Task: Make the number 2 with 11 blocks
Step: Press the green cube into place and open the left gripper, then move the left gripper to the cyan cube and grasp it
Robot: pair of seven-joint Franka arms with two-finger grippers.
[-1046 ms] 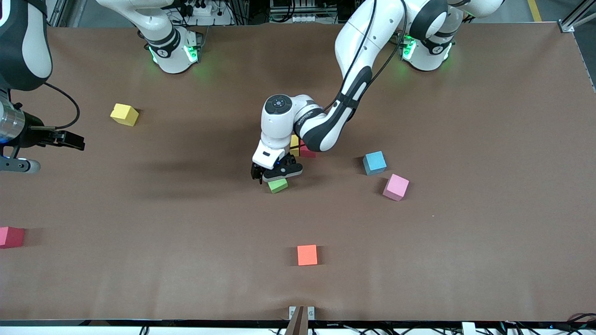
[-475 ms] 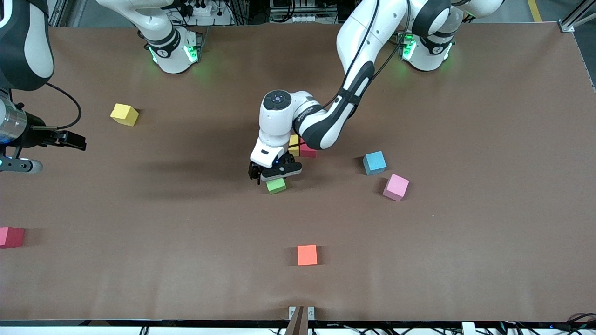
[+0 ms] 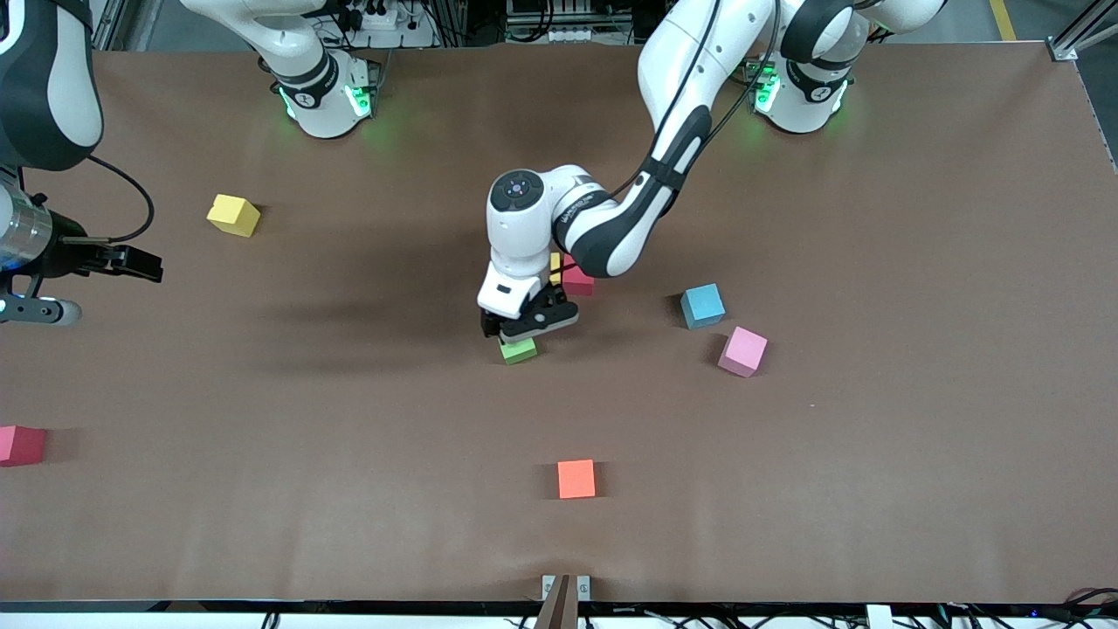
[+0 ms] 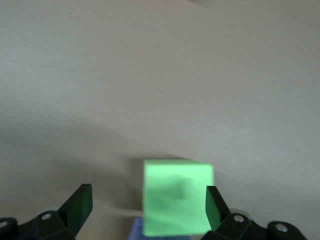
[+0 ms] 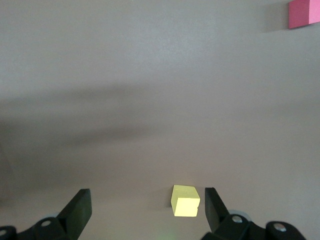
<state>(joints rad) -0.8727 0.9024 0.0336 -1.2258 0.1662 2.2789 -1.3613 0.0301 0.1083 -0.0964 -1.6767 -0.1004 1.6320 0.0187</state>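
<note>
The brown table [image 3: 873,489] carries loose blocks: yellow [image 3: 233,214], green [image 3: 519,350], blue [image 3: 702,306], pink [image 3: 743,351], orange [image 3: 576,479], red [image 3: 21,445].

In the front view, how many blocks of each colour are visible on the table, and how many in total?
yellow blocks (one partly hidden by the left arm): 2
red or deep pink blocks: 2
green block: 1
light blue block: 1
pale pink block: 1
orange block: 1
Total: 8

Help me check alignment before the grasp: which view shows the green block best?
The left wrist view: the green block lies below the open left end effector, toward the right finger. The front view shows it half hidden; the right wrist view misses it.
</note>
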